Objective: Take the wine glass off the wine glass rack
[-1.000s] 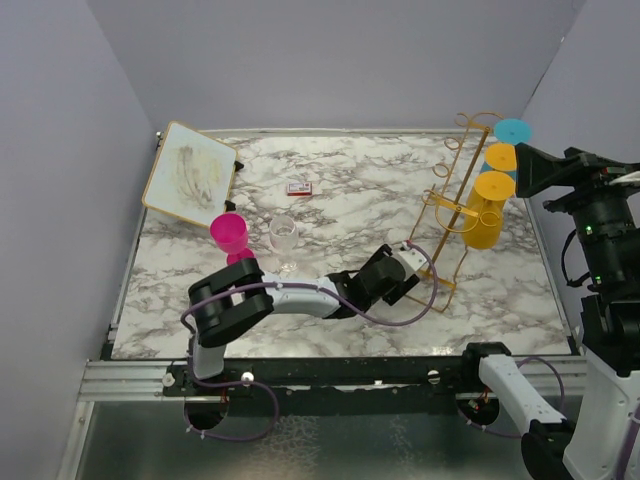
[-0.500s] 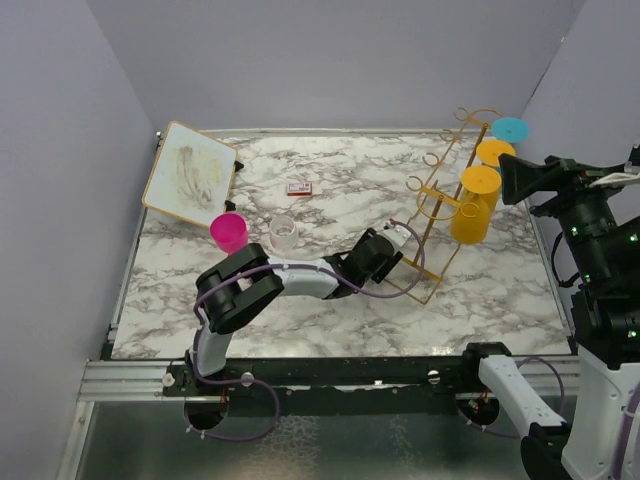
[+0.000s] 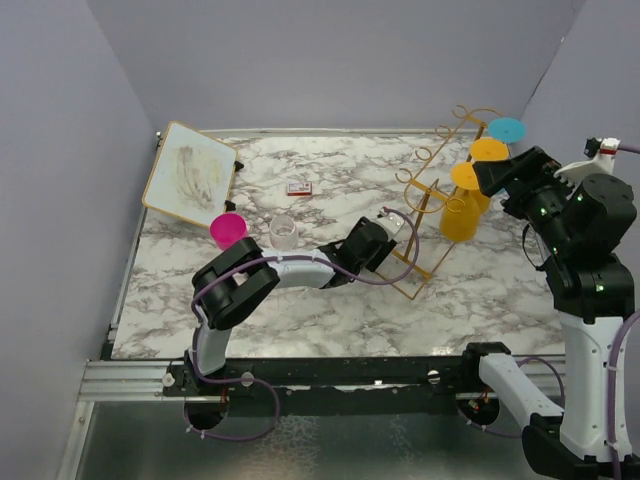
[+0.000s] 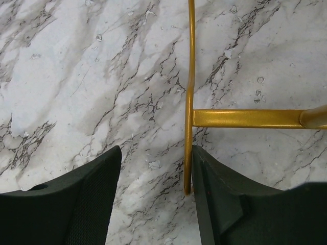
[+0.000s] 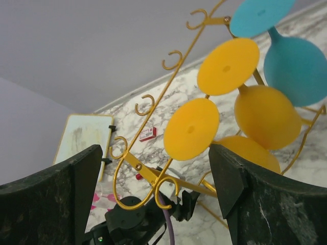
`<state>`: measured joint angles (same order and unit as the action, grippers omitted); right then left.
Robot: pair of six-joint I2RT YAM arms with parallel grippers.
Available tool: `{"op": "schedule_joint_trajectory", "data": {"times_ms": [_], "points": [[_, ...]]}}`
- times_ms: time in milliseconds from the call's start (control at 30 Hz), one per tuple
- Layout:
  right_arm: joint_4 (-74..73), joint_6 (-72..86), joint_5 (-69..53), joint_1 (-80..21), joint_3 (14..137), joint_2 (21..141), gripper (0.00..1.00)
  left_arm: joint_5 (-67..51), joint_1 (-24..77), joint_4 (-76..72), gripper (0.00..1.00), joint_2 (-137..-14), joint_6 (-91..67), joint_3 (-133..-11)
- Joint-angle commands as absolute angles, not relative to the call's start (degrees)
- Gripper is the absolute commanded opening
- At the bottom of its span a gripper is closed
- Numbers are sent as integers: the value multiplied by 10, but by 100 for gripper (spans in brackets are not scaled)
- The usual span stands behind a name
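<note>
Noting the grippers first. Left gripper is lying low over the marble table with its fingers spread. The base wire of the wine glass rack is running up between them, sitting just beside 1 finger's inner face, not pinched. Judging this a bracing post, not a grasp.

Right gripper is hovering at the rack's right side, up off the table, fingers spread wide and holding nothing.

3 glasses are hanging inverted on that side, feet up in the hooks and bowls down. The teal glass is hanging highest and the second yellow glass in the middle. The lowest yellow wine glass is sitting nearest the open fingers; judging it the 1 being gone for.

Relation that is mattering: the wine glass is lying straight ahead of the right gripper, its foot disc facing the wrist camera, between the 2 fingers but apart from both. Its long axis is running foot-to-bowl, away and downward along the rack's slant. The right arm is sitting much nearer; the left is working the frame's other side. The coming move is probably calling for closing on stem or bowl, then sliding the foot out of its hook.
</note>
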<state>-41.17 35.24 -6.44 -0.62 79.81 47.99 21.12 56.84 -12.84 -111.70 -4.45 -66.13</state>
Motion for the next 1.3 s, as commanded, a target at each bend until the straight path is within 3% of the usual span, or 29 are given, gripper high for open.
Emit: {"op": "schedule_joint_trajectory", "data": {"times_ms": [0, 267, 700, 967, 1267], "points": [[-448, 426, 0, -4, 789, 478, 85, 191, 566, -103, 60, -1071, -54, -671], [-444, 498, 39, -4, 738, 461, 75, 137, 567, -77, 69, -1000, -94, -649], [-376, 549, 50, -4, 692, 469, 59, 28, 568, -64, 75, -857, -173, -570], [-352, 571, 39, -4, 677, 475, 45, 19, 568, -27, 78, -757, -182, -539], [-331, 595, 33, -4, 655, 479, 37, 44, 568, 28, 79, -689, -138, -567]]}}
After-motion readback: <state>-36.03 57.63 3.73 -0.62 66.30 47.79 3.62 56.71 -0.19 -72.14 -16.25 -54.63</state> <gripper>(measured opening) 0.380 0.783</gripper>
